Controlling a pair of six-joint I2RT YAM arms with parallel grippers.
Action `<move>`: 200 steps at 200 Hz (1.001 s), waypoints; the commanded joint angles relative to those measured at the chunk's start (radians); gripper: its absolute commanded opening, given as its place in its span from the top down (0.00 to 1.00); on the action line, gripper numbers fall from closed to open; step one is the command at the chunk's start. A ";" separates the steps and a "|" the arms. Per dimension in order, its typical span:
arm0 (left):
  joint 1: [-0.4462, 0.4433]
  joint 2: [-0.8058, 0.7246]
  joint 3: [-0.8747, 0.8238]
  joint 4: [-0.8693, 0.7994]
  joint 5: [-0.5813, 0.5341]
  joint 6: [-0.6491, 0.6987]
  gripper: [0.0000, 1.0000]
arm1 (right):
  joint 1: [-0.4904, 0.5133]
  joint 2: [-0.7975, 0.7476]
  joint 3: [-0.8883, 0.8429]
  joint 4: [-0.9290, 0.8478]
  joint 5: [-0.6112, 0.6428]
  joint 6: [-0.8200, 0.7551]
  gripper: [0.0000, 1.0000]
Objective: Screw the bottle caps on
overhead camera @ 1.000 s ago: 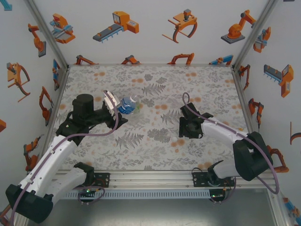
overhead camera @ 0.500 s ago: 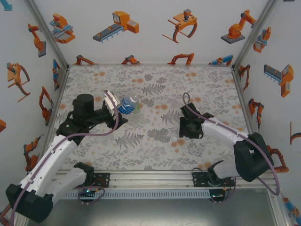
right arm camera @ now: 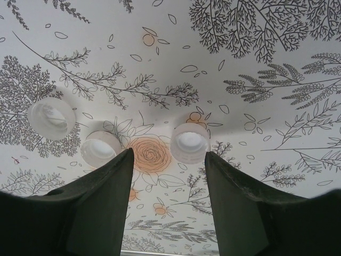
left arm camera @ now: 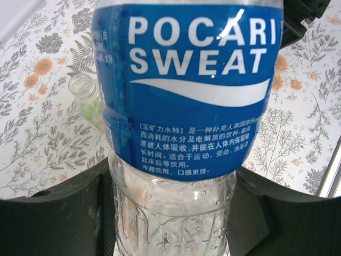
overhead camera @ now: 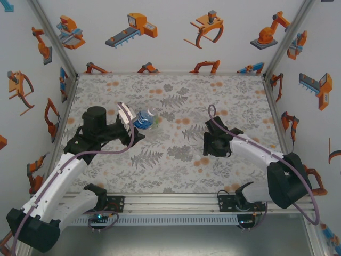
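Observation:
My left gripper [overhead camera: 131, 124] is shut on the blue-labelled bottle [overhead camera: 143, 119], left of the table's middle. In the left wrist view the bottle [left arm camera: 186, 90] stands between both black fingers [left arm camera: 69, 218], gripped on its clear ribbed part. A green-tinted bottle [left arm camera: 88, 101] lies just behind it, mouth uncapped. My right gripper [overhead camera: 209, 150] hovers low over the mat right of centre, open, nothing between its fingers [right arm camera: 106, 197]. Three pale bottle caps lie open side up just beyond its tips: one [right arm camera: 189, 142] by the right fingertip, one [right arm camera: 100, 149] at the left fingertip, one [right arm camera: 51, 117] farther left.
The flower-printed mat [overhead camera: 176, 96] covers the table. White walls with orange robot prints and aluminium posts [overhead camera: 277, 48] close in the back and both sides. An aluminium rail [overhead camera: 170, 200] runs along the near edge.
The right arm is still over the caps. The left arm holds the bottle still.

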 commanded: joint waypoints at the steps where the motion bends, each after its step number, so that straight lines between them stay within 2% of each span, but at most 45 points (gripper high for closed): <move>1: 0.005 -0.005 0.014 0.004 0.004 0.015 1.00 | -0.006 0.006 -0.006 -0.001 0.011 0.002 0.47; 167: 0.004 0.000 0.014 0.004 0.005 0.015 1.00 | -0.006 0.016 -0.039 0.008 0.019 0.011 0.48; 200: 0.004 -0.001 0.013 0.005 0.005 0.015 1.00 | -0.006 0.017 -0.054 0.021 0.016 0.017 0.51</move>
